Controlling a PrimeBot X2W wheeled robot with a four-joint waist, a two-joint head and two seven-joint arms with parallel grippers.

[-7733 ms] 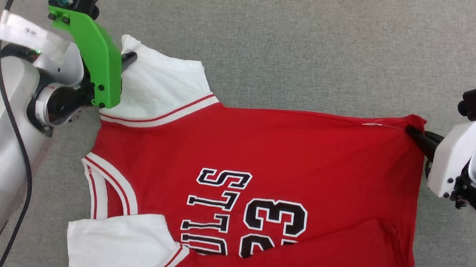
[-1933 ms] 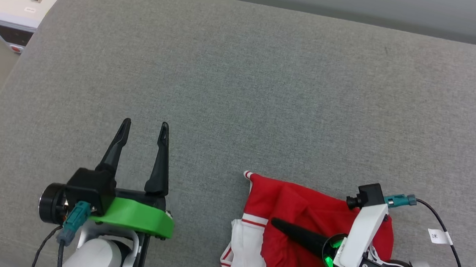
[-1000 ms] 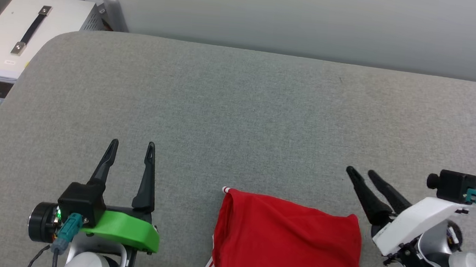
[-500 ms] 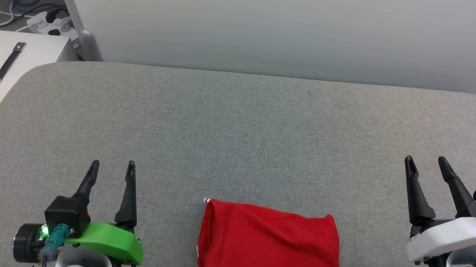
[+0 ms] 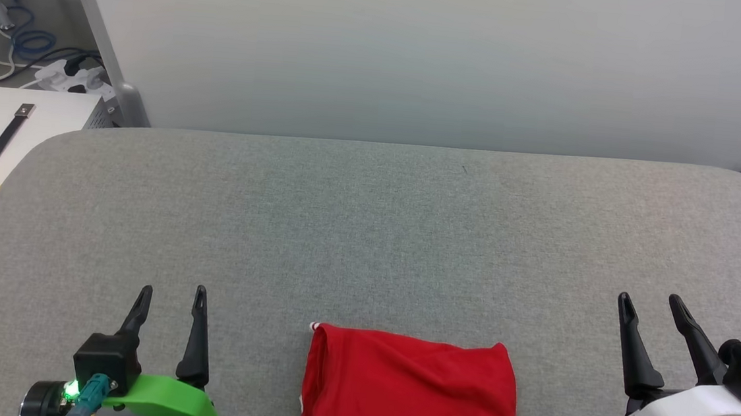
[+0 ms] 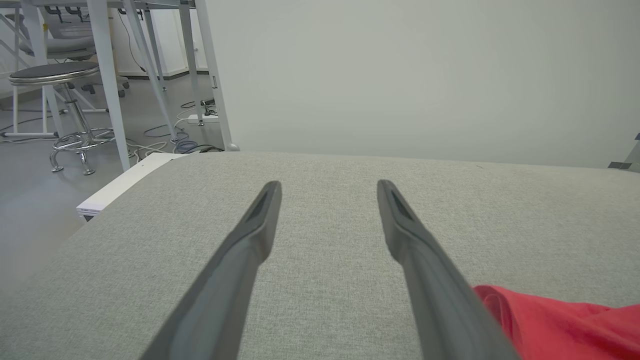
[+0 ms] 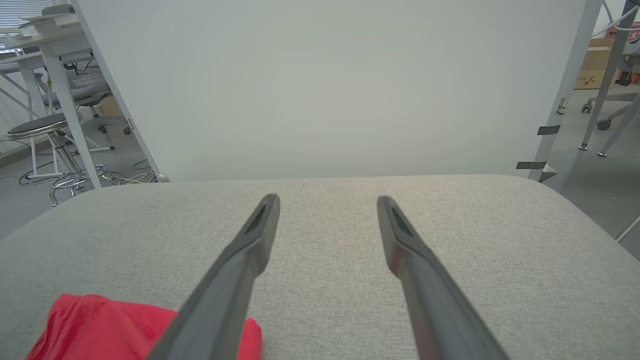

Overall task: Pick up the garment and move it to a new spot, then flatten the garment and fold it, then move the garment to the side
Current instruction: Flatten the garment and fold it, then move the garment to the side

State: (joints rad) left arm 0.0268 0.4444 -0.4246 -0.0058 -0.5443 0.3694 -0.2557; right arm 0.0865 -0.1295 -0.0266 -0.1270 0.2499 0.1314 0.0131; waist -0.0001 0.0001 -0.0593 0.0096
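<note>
Red jersey [image 5: 410, 390], folded into a compact rectangle with a sliver of white trim at its left edge, lies on the grey fabric surface [image 5: 368, 234] at the near edge, between the two claws. The left claw [image 5: 173, 290] and the right claw [image 5: 649, 299] sit apart from it on either side, fingers spread wide, holding nothing and pointing toward the pale wall.

One red garment [image 5: 410, 390]; one grey counter [image 5: 368, 234]; two tools, a left tool [image 5: 173, 289] and a right tool [image 5: 649, 298], each with two dark fingers [image 6: 240, 260]; one white box [image 5: 12, 133]; one round stool [image 6: 55, 74].
</note>
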